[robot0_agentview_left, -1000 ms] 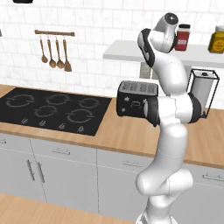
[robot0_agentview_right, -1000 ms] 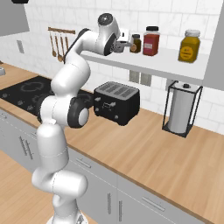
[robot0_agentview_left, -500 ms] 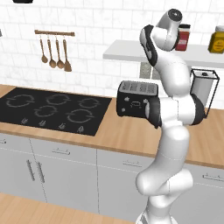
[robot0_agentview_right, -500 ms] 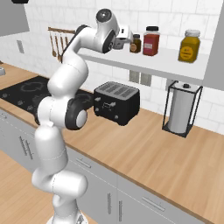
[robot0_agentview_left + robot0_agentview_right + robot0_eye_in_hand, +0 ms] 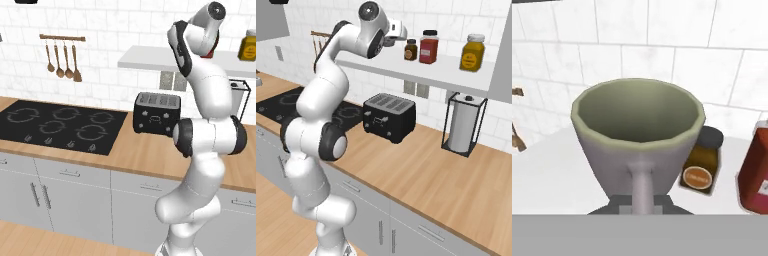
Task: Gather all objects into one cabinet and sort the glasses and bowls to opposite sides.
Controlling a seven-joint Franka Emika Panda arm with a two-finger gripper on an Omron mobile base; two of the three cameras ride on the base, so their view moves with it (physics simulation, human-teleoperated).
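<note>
A grey-green cup (image 5: 637,135) with one side handle sits upright just ahead of the hand camera, its handle facing me. My gripper (image 5: 643,204) is shut on the cup's handle, and the dark fingertips (image 5: 619,205) peek out on either side of the handle. In the right base view the gripper (image 5: 401,34) is held high above the white wall shelf (image 5: 381,67), just left of the jars. The cup's inside looks empty. Bowls, the orange mug and the other cups are out of view.
A small brown jar (image 5: 701,167) and a red jar (image 5: 757,175) stand on the shelf close to the cup's right. A yellow jar (image 5: 472,51) stands further along. Below are a black toaster (image 5: 388,116), a paper towel holder (image 5: 463,125), the hob (image 5: 55,122) and hanging utensils (image 5: 62,57).
The hand has risen with the cup, lifting higher above the shelf; the upper arm has swung upward too. The base has stayed put.
</note>
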